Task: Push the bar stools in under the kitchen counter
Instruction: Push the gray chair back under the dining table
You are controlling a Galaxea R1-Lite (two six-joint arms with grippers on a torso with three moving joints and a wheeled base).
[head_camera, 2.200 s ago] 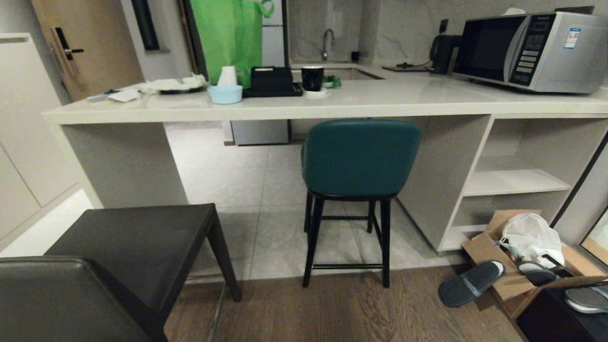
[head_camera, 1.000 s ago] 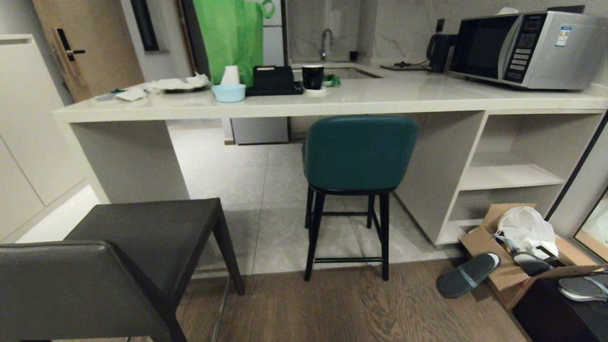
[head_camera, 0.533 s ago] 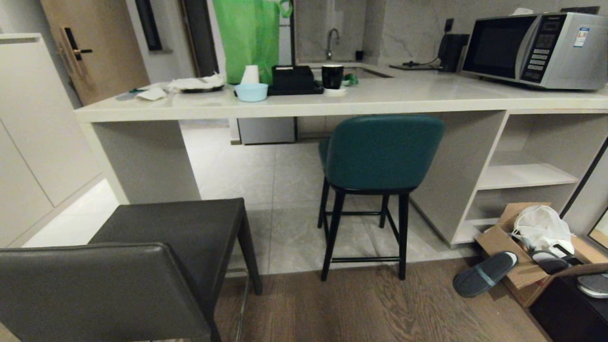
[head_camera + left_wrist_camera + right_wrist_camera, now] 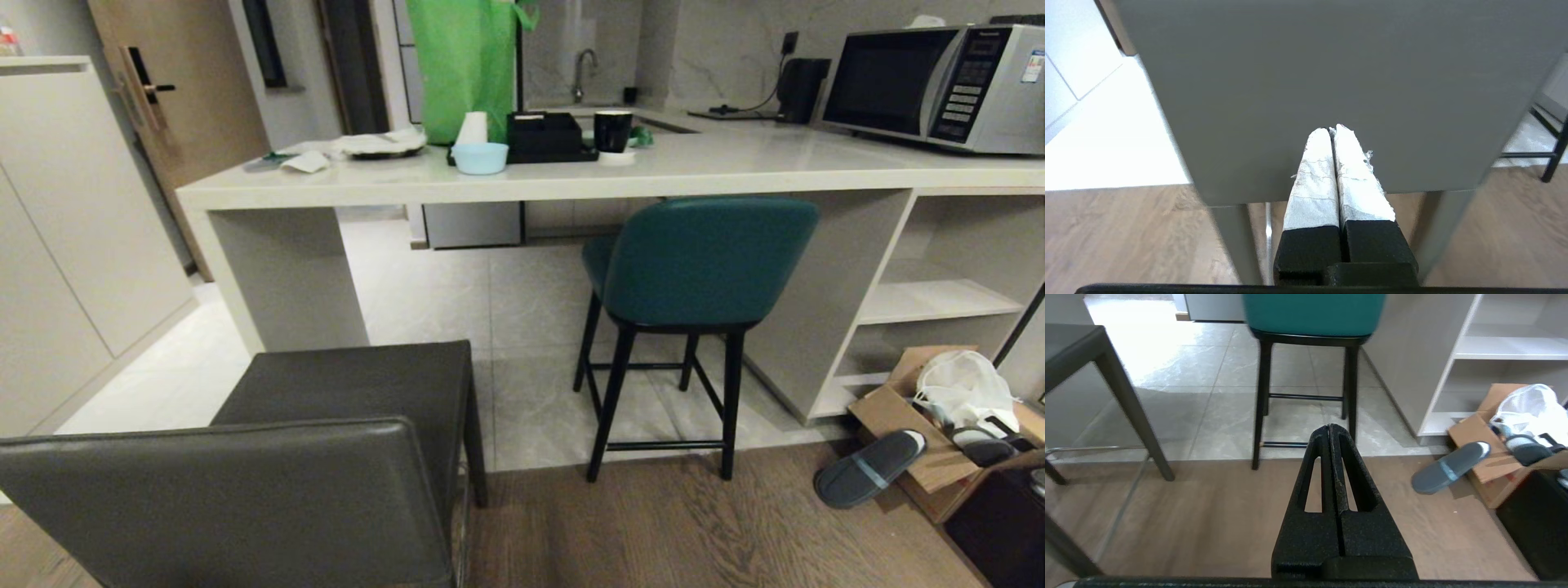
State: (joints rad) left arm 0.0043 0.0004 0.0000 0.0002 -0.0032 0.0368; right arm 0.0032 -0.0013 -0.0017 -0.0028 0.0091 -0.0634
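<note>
Before the bench [image 4: 571,184], only the teal bar stool is tucked in so far.
Closest, at 7 o'clock in the head view, the dark grey stool [image 4: 326,457] stands well out from the bench; the teal stool [image 4: 702,261] at 2 o'clock sits partly under its edge. By my reading this is the approach step: next comes a level forward shove on the grey backrest. Left claw [image 4: 1334,130], pressed together, points at that backrest; right claw [image 4: 1329,426], also pressed together, points toward the teal stool's legs.

Teal stool [image 4: 706,261] tucked under counter [image 4: 571,175], grey stool [image 4: 343,408] out
</note>
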